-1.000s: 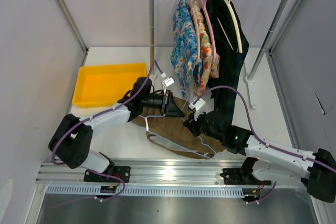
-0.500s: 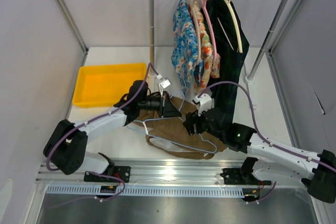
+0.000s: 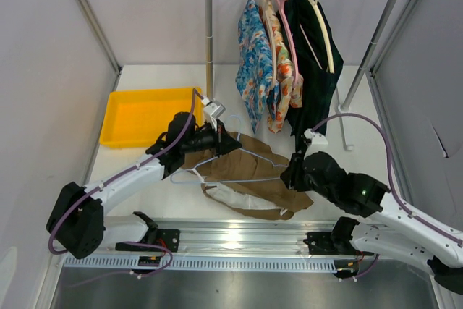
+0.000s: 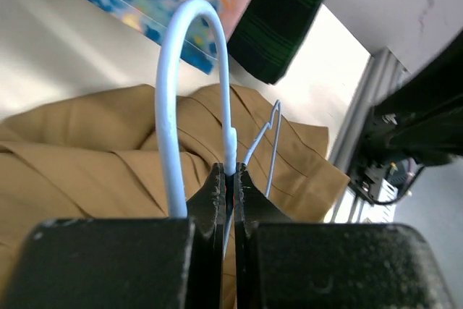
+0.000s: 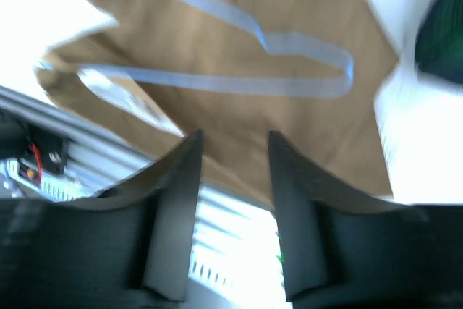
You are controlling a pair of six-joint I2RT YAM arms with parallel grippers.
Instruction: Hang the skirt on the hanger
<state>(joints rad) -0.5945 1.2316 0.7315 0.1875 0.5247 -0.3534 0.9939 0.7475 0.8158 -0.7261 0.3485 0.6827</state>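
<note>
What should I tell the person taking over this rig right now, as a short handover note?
Left hand: shut on the hanger, just below its hook.
Right hand: open, empty, over the skirt's right side.
Skirt: crumpled under the hanger's frame, only its left loop on it.
Done: hanger gripped.
Left: get the skirt onto the hanger.

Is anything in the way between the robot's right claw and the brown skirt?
Nothing visible is. The right gripper hangs open over the skirt, with bare fabric by its fingertips. The hanger crosses the skirt farther on, beyond the fingertips.
</note>
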